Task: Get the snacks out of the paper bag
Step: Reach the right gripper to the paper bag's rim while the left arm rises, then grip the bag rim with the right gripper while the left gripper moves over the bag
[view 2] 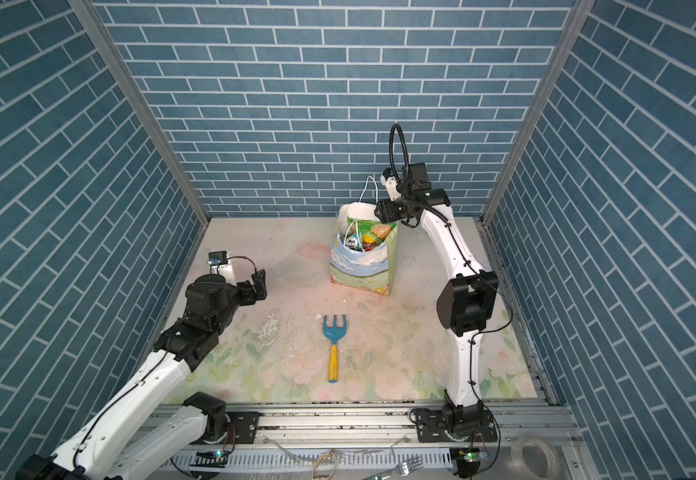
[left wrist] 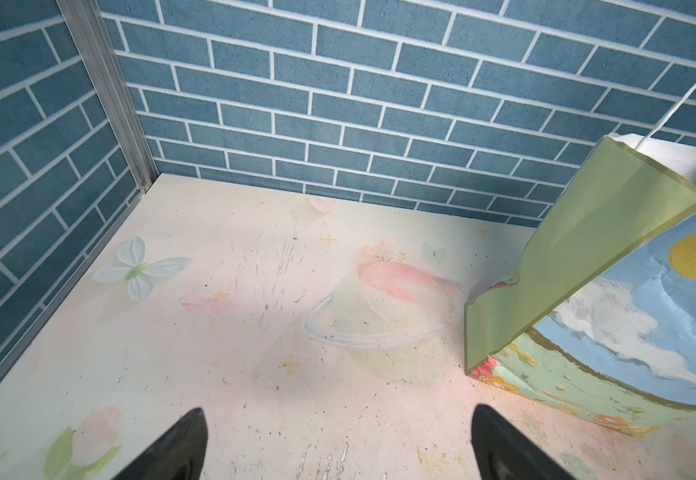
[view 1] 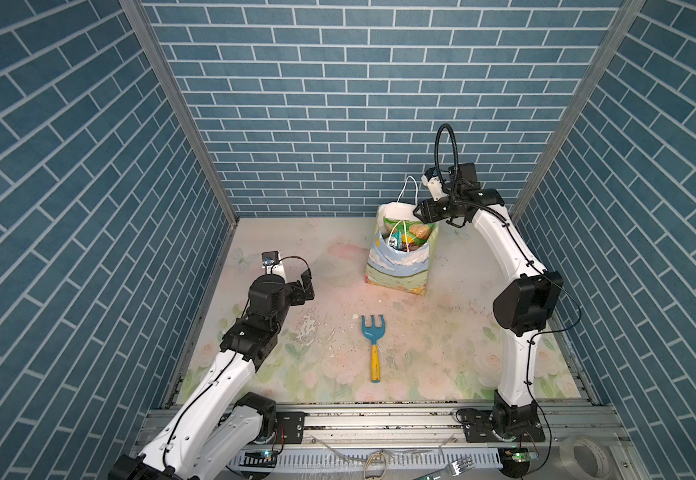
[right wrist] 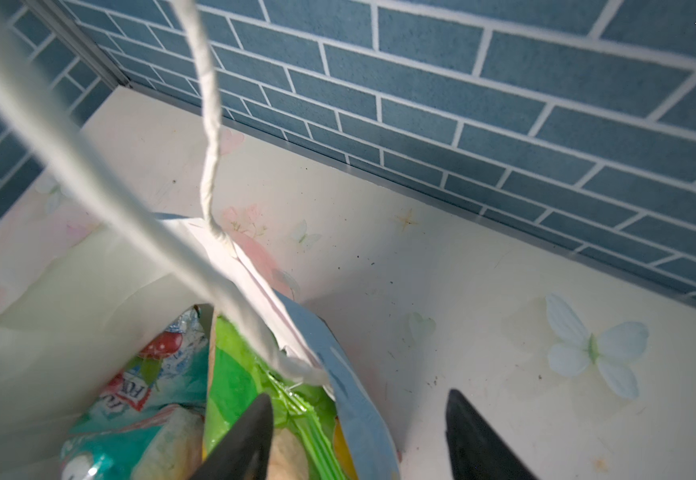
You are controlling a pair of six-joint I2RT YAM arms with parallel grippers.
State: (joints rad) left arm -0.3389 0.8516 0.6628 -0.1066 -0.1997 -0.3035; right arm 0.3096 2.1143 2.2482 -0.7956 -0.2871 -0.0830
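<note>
Right claw (right wrist: 358, 397): stood parted astride paper bag (view 1: 398, 270) rim near table's (view 1: 338, 257) far edge; likely needed both fingers (right wrist: 475, 440) inside, on green packet (right wrist: 234, 374), clear of cord handle (right wrist: 209, 145).

Paper bag (view 1: 396, 270): one, near back edge of worktop (view 1: 483, 257). Cord handles (right wrist: 212, 124): two. Snacks (view 1: 410, 228) in bag: at least two packets distinguishable, green packet (right wrist: 234, 374) and teal-white packet (right wrist: 142, 419); total hidden. Toy rake (view 1: 373, 345): one, three prongs, nearer front edge. Grippers: two, left gripper (left wrist: 338, 415), right gripper (right wrist: 360, 395). Beyond front edge: fork (view 1: 460, 464), one; tape roll (view 1: 587, 457), one.
</note>
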